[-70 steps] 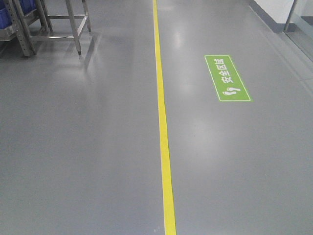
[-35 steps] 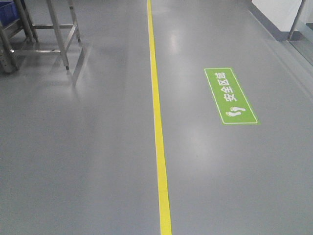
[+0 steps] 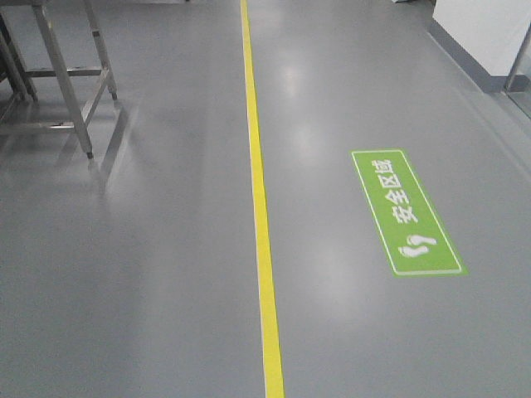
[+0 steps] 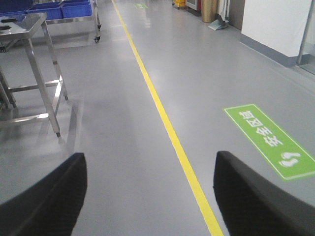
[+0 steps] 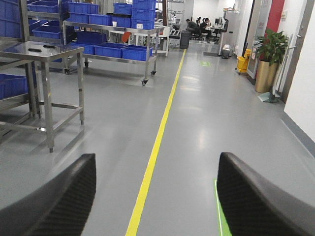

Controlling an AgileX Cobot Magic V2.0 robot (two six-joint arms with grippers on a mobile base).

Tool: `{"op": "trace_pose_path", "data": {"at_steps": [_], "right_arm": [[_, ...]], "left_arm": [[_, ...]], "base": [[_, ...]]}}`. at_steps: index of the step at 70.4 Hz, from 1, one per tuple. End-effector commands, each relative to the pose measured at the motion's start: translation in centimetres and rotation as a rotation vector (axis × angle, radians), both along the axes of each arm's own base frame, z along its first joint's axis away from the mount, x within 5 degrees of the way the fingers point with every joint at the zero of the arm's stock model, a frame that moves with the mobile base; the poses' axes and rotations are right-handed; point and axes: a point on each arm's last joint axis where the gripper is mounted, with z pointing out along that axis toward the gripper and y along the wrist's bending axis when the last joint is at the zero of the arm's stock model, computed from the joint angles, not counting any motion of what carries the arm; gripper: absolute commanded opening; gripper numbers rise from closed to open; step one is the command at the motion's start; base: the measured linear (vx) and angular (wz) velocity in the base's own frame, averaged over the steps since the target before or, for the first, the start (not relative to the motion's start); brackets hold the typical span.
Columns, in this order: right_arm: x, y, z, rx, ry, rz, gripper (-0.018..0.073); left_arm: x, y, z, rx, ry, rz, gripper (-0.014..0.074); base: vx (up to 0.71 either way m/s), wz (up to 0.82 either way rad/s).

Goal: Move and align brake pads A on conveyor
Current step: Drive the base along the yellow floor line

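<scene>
Rolling forward along yellow line (image 3: 259,249), green floor sign (image 3: 406,213) nearer, left hand (image 4: 150,196) and right hand (image 5: 156,196) spread empty, conveyor not yet in sight.

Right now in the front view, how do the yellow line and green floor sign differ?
The yellow line is thin and crosses the whole frame; the green sign is a rectangle longer than it is wide. The yellow line is plain; the green sign carries white characters and footprints. Both lie flat on the grey floor.
</scene>
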Motion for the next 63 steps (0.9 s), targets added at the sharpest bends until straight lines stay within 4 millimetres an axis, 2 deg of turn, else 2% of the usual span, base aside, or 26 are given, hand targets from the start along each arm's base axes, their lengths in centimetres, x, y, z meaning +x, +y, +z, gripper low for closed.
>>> {"op": "trace_pose_path", "data": {"at_steps": [1,63], "right_arm": [[-0.03,0.02,1.48,0.006,-0.092,0.002,0.0497],[-0.03,0.02,1.48,0.006,-0.092,0.002,0.0497]], "left_arm": [[0.12,-0.09,1.22,-0.020,-0.078,-0.009,0.0524],[0.12,-0.09,1.22,-0.020,-0.078,-0.009,0.0524]], "base": [[0.73,0.01],[0.73,0.01]]}}
